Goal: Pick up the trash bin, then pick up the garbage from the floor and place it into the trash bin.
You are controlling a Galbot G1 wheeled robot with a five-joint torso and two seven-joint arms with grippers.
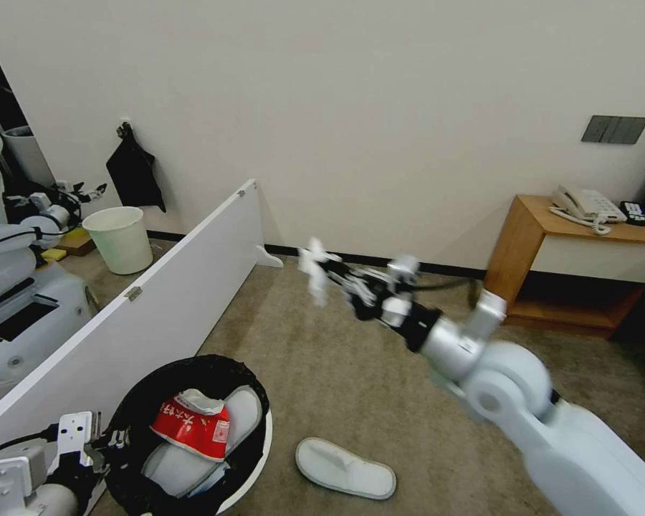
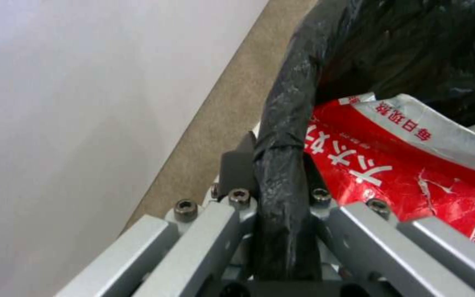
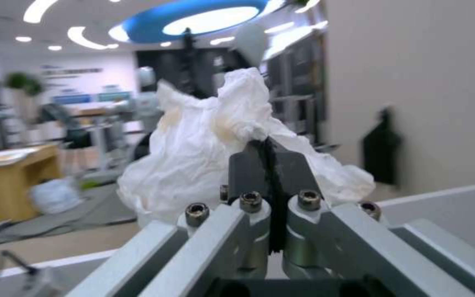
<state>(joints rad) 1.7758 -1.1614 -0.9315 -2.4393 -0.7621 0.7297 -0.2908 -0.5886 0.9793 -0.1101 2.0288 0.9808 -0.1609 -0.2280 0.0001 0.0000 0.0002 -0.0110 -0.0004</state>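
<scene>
head view: round white plastic trash bin (image 1: pixel 254 469) with black bag liner at 7 o'clock, one red-white packet (image 1: pixel 191 426) and one white slipper (image 1: pixel 242 410) inside; second white slipper (image 1: pixel 345 468) on carpet at 6 o'clock | left wrist view: left gripper (image 2: pixel 279 159) clamps bagged rim | right wrist view: right gripper (image 3: pixel 269 156) pinches one crumpled white tissue (image 3: pixel 204 148)

Slipper (image 1: pixel 345 469) on floor right of trash bin (image 1: pixel 254 459); packet (image 1: pixel 192 428) inside bin.
</scene>
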